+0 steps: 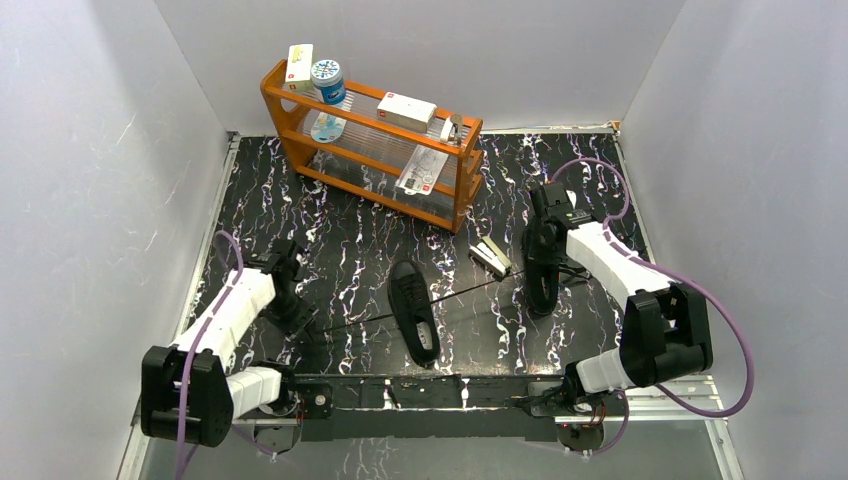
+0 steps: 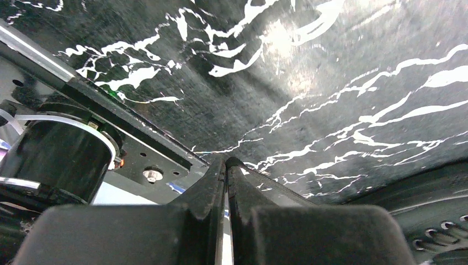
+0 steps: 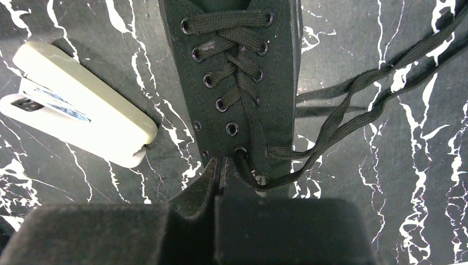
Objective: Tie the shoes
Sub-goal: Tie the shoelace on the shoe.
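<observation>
Drawing the laces out straight reads as the step in hand. Near the left edge of the bench (image 1: 350, 245), the left fingers (image 2: 212, 185) are pressed together, tips low over the surface. The wrist view shows a lace at their tips. In the top view, the left lace (image 1: 355, 322) runs in a straight line from them to the centre shoe (image 1: 415, 312), so its end is judged to be pinched.

The centre shoe lies midway between the side edges, close to the near edge. Its right lace (image 1: 470, 290) runs toward the stapler (image 3: 77, 105); where that end finishes cannot be told.

The second shoe (image 3: 243, 72) lies toward the right edge, directly under the right fingers (image 3: 201, 190). These are together over the lowest eyelets, with nothing visibly clamped. The loose laces (image 3: 342, 110) of this shoe trail off to one side.

Procedure:
- Keep the pull on the left lace low and even, so the centre shoe does not swivel or slide.
- Part the right fingers before they take a lace.
- Grip a lace near its end, clear of the stapler.
- Cross the laces only once both ends are secure.
</observation>
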Robot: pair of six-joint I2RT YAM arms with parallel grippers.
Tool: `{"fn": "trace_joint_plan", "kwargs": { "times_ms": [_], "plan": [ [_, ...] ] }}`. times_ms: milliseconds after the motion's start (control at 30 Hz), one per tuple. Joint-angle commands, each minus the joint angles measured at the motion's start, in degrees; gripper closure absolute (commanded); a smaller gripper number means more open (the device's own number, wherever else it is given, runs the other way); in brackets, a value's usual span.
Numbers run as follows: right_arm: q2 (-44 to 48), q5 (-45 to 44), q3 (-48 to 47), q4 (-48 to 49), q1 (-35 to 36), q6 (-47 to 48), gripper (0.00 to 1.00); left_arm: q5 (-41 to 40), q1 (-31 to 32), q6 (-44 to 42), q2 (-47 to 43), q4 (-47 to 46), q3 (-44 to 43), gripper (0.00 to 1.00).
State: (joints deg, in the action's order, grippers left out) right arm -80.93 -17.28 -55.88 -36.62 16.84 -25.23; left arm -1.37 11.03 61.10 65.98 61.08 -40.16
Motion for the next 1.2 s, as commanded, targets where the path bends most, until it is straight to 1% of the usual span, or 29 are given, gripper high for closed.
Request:
{"fn": "trace_joint_plan", "kwargs": {
  "times_ms": [0, 133, 233, 300, 367, 467, 500, 533, 567, 600, 700, 733, 800, 833, 867, 933, 1033, 1100, 1167],
  "plan": [
    [1.1, -1.3, 1.1, 2.6, -0.7, 0.8, 1.00, -3.3, -6.1, -2.8, -0.6, 3.3, -2.0, 1.00],
    [0.9, -3.5, 1.7, 0.7, -2.4, -1.0, 1.00, -3.7, -8.6, -3.4, 0.2, 3.0, -2.0, 1.00],
    [2.4, -2.7, 1.8, 1.5, -2.6, 0.0, 1.00, -1.7, -9.3, -6.6, 1.2, 0.2, -1.2, 1.00],
    [3.8, -0.4, 1.4, 1.8, -2.5, 1.3, 1.00, 1.0, -9.3, -10.3, 2.2, -2.6, -1.1, 1.00],
    [4.8, 2.9, 0.9, 2.1, -2.5, 2.8, 1.00, 3.1, -9.2, -12.7, 2.6, -3.5, -2.0, 1.00],
    [5.9, 11.1, 0.4, 2.6, -2.5, 5.0, 1.00, 4.7, -9.2, -14.3, 2.2, -3.6, -2.9, 1.00],
    [6.5, 14.3, 0.4, 3.3, -2.5, 5.7, 1.00, 4.6, -9.2, -14.3, 2.0, -3.2, -3.1, 0.93],
    [7.1, 17.7, 0.4, 4.0, -2.4, 6.3, 1.00, 3.5, -9.2, -14.1, 1.6, -2.2, -3.6, 0.81],
    [7.5, 21.4, 0.0, 4.2, -2.3, 6.8, 1.00, 2.4, -9.2, -13.9, 0.7, -0.3, -4.5, 0.61],
    [7.6, 22.4, -0.7, 4.0, -2.1, 7.3, 1.00, -0.3, -9.2, -13.9, 0.0, 0.7, -5.9, 0.45],
    [6.6, 24.9, -3.2, 0.5, -2.1, 9.0, 1.00, -1.6, -9.2, -16.4, -3.9, 3.2, -11.9, 0.25],
    [6.2, 25.8, -3.9, -0.7, -2.0, 9.7, 1.00, -1.2, -9.2, -18.0, -4.7, 3.2, -13.7, 0.22],
    [5.3, 27.4, -5.9, -3.1, -2.0, 11.1, 1.00, 3.3, -9.2, -22.7, -5.3, 0.4, -16.1, 0.21],
    [5.0, 28.2, -6.6, -3.9, -2.0, 11.9, 1.00, 5.3, -9.0, -23.9, -5.1, -0.8, -16.5, 0.18],
    [4.9, 28.5, -7.2, -4.4, -2.0, 12.4, 1.00, 6.2, -8.7, -24.3, -4.3, -1.3, -16.9, 0.15],
    [4.4, 28.4, -8.6, -5.5, -2.0, 13.1, 1.00, 7.4, -7.6, -24.2, -3.1, -1.2, -17.8, 0.13],
    [3.7, 29.0, -10.5, -7.0, -1.9, 13.4, 1.00, 15.8, -3.9, -26.8, -4.4, -9.6, -14.4, 0.15],
    [3.6, 30.1, -11.1, -7.3, -1.8, 13.2, 1.00, 21.0, -0.7, -27.1, -3.0, -14.2, -12.1, 0.23],
    [3.8, 30.9, -11.6, -7.8, -1.9, 12.9, 1.00, 22.8, 3.3, -26.3, -0.6, -17.1, -11.2, 0.31]
  ]
}}
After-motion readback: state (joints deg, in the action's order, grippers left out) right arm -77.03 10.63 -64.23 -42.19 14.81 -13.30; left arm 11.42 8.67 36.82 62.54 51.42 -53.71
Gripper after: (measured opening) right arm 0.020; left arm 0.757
